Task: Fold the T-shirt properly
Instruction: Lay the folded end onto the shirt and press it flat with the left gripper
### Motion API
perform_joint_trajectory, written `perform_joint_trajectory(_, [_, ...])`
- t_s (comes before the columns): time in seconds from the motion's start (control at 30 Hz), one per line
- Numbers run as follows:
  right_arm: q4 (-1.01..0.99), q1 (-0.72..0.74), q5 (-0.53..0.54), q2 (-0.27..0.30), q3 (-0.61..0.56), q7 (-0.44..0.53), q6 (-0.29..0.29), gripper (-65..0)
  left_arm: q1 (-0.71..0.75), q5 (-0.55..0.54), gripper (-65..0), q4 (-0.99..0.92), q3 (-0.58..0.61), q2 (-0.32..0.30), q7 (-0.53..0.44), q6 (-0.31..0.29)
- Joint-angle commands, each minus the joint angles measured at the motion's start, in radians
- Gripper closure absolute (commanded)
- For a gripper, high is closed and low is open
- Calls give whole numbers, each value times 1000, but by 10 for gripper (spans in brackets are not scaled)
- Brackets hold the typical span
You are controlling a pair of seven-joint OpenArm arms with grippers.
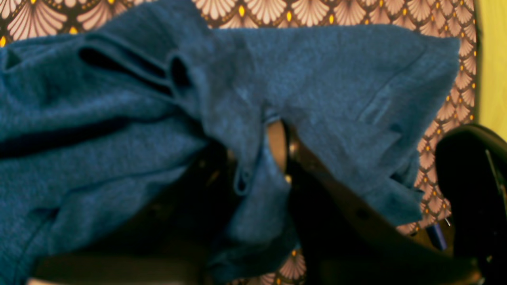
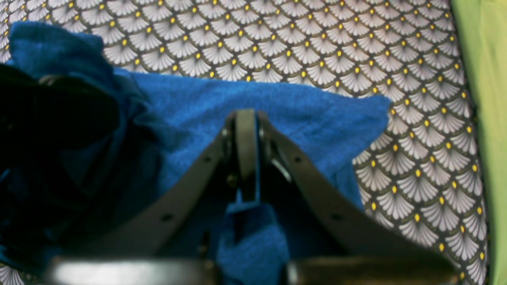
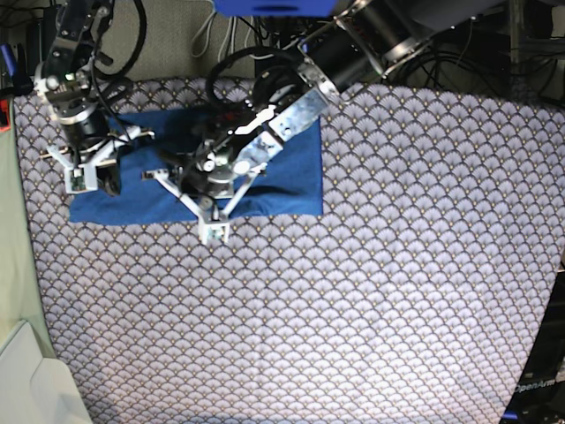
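The T-shirt lies at the table's near end. Only the left gripper's fingers have its fabric between them, mid-shirt; the right gripper is shut and empty above it.

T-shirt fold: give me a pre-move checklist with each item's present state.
1. Left gripper pinching the T-shirt: not ok, cloth bunched between opening jaws.
2. Right gripper pinching fabric: not ok, jaws closed on nothing above the shirt.
3. Shirt lying flat: not ok, bunched and creased near both grippers in the wrist views.
4. Shirt fully on the patterned tablecloth: ok in the base view.
5. Sleeves tucked in: cannot tell.
6. Arms apart from each other: ok in the base view.
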Motion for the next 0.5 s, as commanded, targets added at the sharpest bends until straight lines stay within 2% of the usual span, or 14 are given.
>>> perform_joint_trajectory(0.0, [22, 3, 14, 8, 4, 27, 1, 0, -18, -8, -48, 18, -4, 18, -13, 6])
perform_joint_trajectory(0.07, [22, 3, 14, 8, 4, 27, 1, 0, -18, -16, -119, 24, -4, 18, -13, 6])
perform_joint_trajectory(0.1, [22, 3, 14, 8, 4, 27, 1, 0, -18, -42, -195, 26, -1, 18, -16, 6])
perform_joint_trajectory(0.17, [22, 3, 14, 8, 4, 27, 1, 0, -21, -126, -393, 24, 4, 18, -22, 6])
perform_joint_trajectory(0.27, [29, 2, 14, 8, 4, 27, 1, 0, -25, -238, -610, 24, 5, 18, -24, 6])
perform_joint_trajectory(0.3, [29, 2, 14, 6, 4, 27, 1, 0, -25, -272, -641, 27, 5, 18, -24, 6])
perform_joint_trajectory(0.33, [29, 2, 14, 6, 2, 27, 1, 0, -30, -299, -646, 27, 7, 18, -24, 6])
perform_joint_trajectory(0.47, [29, 3, 14, 6, 2, 27, 1, 0, -61, -358, -614, 62, 58, 18, -22, 6])
